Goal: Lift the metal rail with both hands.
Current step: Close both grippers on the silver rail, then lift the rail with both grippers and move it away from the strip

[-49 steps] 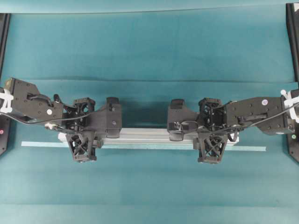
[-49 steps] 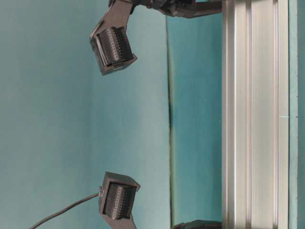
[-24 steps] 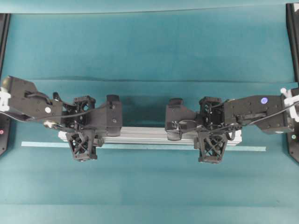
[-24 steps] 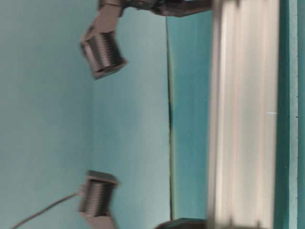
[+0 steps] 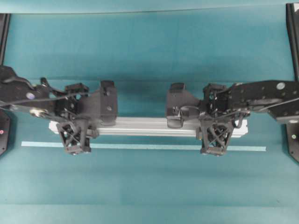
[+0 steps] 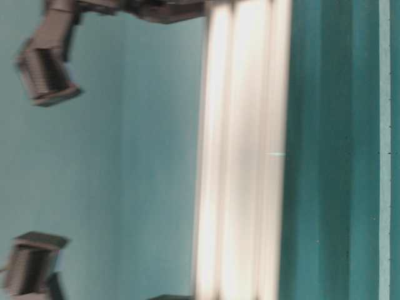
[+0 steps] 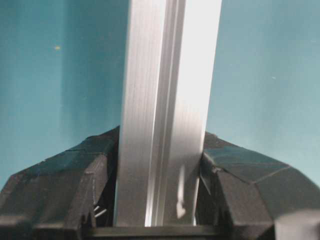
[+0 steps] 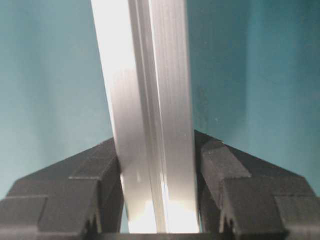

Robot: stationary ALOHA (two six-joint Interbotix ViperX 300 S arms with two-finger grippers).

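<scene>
The metal rail (image 5: 140, 126) is a long silver grooved bar lying left to right, held off the teal cloth. My left gripper (image 5: 74, 122) is shut on it near its left end and my right gripper (image 5: 216, 123) near its right end. In the left wrist view the rail (image 7: 165, 100) runs up between the black fingers (image 7: 60, 185) of the left gripper (image 7: 160, 200), which press both its sides. The right wrist view shows the rail (image 8: 145, 100) clamped the same way in the right gripper (image 8: 157, 200). At table level the rail (image 6: 244, 156) is a blurred bright band.
A thin pale tape strip (image 5: 140, 146) lies on the cloth just in front of the rail, also seen as the tape strip (image 6: 384, 150) at table level. Black frame posts (image 5: 292, 37) stand at the cloth's side edges. The wrist camera housings (image 6: 47, 69) hang above the rail.
Both arms have risen with the rail in their grip. The rail has come away from the tape strip and off the cloth. Both grips are unchanged.
</scene>
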